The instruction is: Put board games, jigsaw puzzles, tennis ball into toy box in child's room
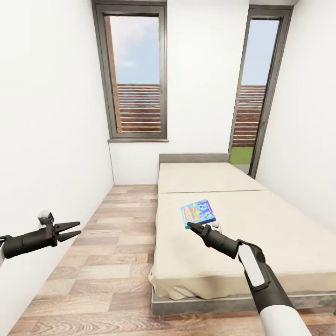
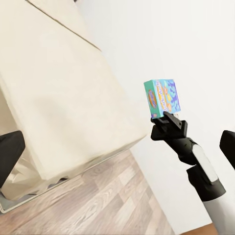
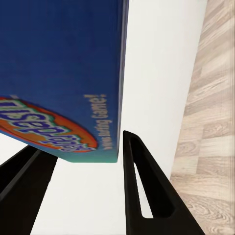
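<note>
1. The bed (image 1: 261, 242) is the largest thing in view, a low beige mattress on a grey frame, running along the right wall towards two tall windows (image 1: 135, 70).
2. The wooden floor (image 1: 107, 252) lies between the bed and the left wall.
3. The right arm reaches forward over the bed's near half, its forearm slanting up and to the left in the head view.
4. The left arm stretches out level above the floor, well apart from the bed.
5. The right tool (image 1: 193, 227) grips the lower edge of a board game (image 1: 198, 213), which is held tilted above the mattress.
6. The left tool (image 1: 70, 230) has its fingers spread apart and holds nothing.
</note>
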You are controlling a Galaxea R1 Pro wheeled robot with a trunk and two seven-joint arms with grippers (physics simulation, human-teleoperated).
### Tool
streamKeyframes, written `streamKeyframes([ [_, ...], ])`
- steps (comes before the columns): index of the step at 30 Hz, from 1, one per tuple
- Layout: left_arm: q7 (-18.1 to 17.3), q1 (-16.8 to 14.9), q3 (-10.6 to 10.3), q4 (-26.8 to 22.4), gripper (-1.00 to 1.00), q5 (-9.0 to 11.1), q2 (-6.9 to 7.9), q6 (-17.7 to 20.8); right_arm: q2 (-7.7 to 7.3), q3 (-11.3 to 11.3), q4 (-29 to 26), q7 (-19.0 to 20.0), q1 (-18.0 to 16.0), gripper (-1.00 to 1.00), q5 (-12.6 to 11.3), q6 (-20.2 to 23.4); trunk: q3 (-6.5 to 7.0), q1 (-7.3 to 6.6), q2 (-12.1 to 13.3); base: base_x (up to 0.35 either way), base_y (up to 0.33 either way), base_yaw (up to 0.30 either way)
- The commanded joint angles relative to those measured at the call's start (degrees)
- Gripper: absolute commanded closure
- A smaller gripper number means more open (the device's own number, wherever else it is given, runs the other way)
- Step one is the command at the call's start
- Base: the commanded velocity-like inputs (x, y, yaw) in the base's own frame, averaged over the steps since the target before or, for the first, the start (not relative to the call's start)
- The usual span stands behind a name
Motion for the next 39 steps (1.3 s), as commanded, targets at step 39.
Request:
streamKeyframes([
  [39, -0.2, 0.0, -0.3, 0.0, -1.00, 0.0, -0.19, 0.6, -3.05, 0.1, -2.3, 0.7, 0.0, 1.00, 0.1, 0.4, 6.58, -8.58, 15.6, 0.000, 0.000, 0.000],
])
